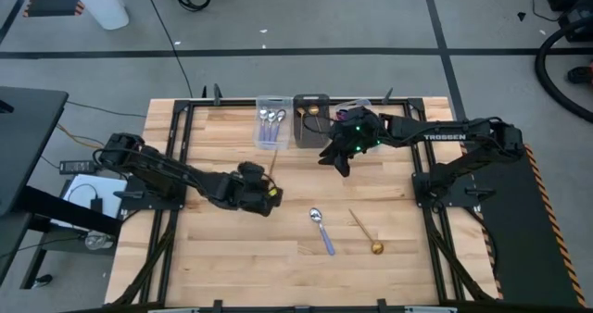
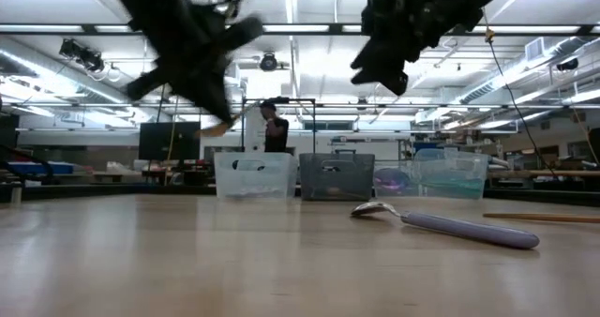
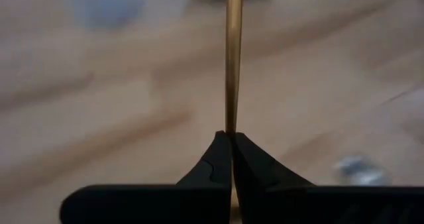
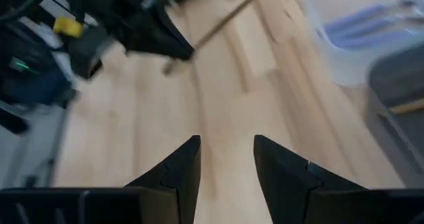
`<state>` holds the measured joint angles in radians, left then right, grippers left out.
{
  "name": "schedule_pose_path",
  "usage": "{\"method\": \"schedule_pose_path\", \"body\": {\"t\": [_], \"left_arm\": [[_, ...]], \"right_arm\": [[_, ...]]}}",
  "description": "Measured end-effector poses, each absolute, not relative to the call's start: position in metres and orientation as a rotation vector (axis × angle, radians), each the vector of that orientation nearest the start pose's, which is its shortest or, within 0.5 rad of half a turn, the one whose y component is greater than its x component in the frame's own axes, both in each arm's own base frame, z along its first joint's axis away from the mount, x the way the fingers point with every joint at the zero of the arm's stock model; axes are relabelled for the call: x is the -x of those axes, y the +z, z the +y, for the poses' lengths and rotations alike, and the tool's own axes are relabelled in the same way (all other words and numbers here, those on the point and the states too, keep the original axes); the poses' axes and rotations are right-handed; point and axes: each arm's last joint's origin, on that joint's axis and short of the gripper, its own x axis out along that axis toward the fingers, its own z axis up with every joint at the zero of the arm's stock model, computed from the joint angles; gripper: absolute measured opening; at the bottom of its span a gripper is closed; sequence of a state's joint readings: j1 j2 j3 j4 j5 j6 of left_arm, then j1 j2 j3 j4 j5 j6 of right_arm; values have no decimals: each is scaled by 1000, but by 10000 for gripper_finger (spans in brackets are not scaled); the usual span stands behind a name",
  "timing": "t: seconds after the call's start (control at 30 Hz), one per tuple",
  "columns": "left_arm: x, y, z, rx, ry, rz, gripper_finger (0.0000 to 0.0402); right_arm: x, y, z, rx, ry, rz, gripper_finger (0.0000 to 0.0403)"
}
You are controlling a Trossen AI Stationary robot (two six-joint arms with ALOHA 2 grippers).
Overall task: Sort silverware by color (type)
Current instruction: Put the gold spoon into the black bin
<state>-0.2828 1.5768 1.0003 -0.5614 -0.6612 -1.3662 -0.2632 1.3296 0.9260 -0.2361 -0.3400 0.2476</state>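
gold spoon (image 3: pixel 232 58) in left pincer (image 3: pixel 231 139)

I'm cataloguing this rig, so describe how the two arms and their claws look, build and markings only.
Both arms are dark, jointed links. The right arm carries white TROSSEN lettering and green lights near its wrist. The left arm shows a yellow tag by its wrist. The left claw and right claw each have two black, wedge-shaped fingers tapering to tips.
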Motion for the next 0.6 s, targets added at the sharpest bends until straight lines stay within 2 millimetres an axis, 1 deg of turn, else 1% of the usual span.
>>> {"method": "schedule_pose_path", "body": {"t": [0.1, 0.27, 0.43, 0.6], "left_arm": [[-307, 219, -63, 640, 859, 449, 6], [-327, 241, -51, 510, 793, 317, 6], [-339, 255, -37, 479, 762, 204, 5], [-345, 266, -34, 405, 713, 139, 5]], "right_arm": [[-278, 269, -68, -467, 60, 538, 149], [-282, 283, -76, -473, 125, 391, 155], [-284, 291, -80, -443, 149, 308, 181], [-284, 297, -81, -417, 153, 257, 209]]}}
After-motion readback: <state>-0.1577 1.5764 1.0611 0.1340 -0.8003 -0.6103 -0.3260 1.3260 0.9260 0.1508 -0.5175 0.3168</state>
